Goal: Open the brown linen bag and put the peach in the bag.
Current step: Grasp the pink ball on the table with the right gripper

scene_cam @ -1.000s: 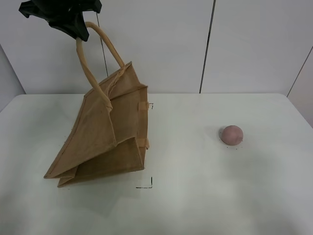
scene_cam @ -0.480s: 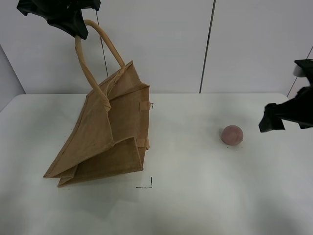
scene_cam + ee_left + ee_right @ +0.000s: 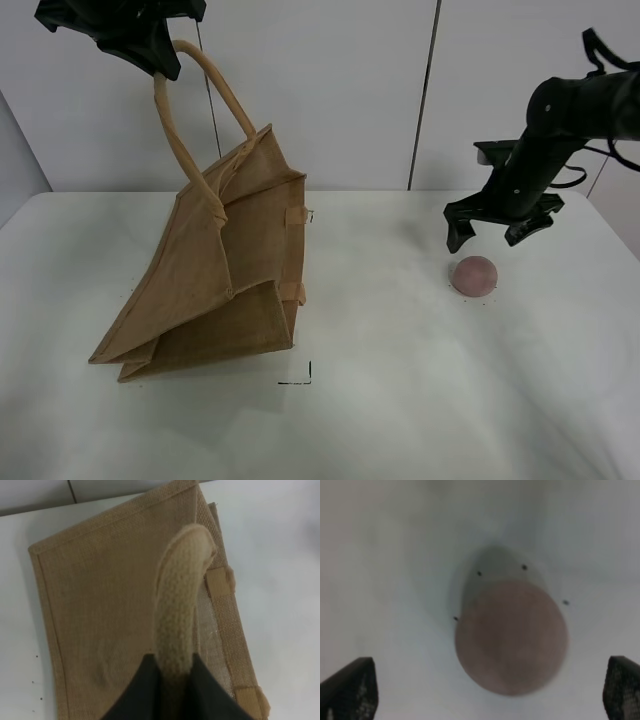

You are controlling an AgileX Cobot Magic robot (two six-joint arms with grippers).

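Now the right hand [image 3: 488, 238] has moved in from the right edge of the white counter [image 3: 400, 410] within the last second. It hovers just above the small round pinkish-red peach [image 3: 474, 275] with its fingers spread wide, holding nothing. The peach has not moved and lies well apart from the large tan-brown woven linen bag [image 3: 220, 270]. The left hand [image 3: 158, 62] stays clamped on the bag's rope-like loop handle [image 3: 172, 140], holding the bag tilted with its base on the counter. Judgement: the peach grasp comes next.

A second ago my right gripper [image 3: 487, 238] was out of sight. It then came in over the right edge of the bench [image 3: 400, 400] and swung inward, ending just above the peach [image 3: 474, 275] with the jaws spread apart, pointing down.
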